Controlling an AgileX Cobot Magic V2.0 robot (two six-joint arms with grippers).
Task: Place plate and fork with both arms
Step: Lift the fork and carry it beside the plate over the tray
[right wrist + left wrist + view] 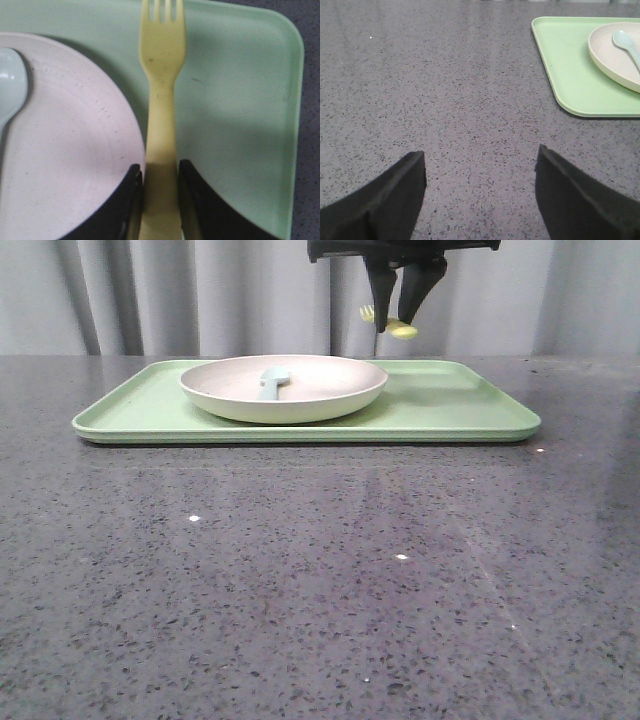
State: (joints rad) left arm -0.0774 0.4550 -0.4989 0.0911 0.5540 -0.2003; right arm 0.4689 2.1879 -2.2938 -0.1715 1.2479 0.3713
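overhead, right gripper clamped on fork, handle end hidden; left gripper wide, empty.

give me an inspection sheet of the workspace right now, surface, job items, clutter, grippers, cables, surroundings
surface: dark speckled stone table, bare in front of the tray.
job's things: cream plate sits near the middle of the light-green tray; yellow fork held in the air above the tray, beside the plate's right edge.
clutter: pale blue spoon lying in the plate.
grippers: right gripper shut on the fork handle; left gripper open, empty, over bare table left of the tray.
cables: nothing seen.
surroundings: grey curtain behind the table.
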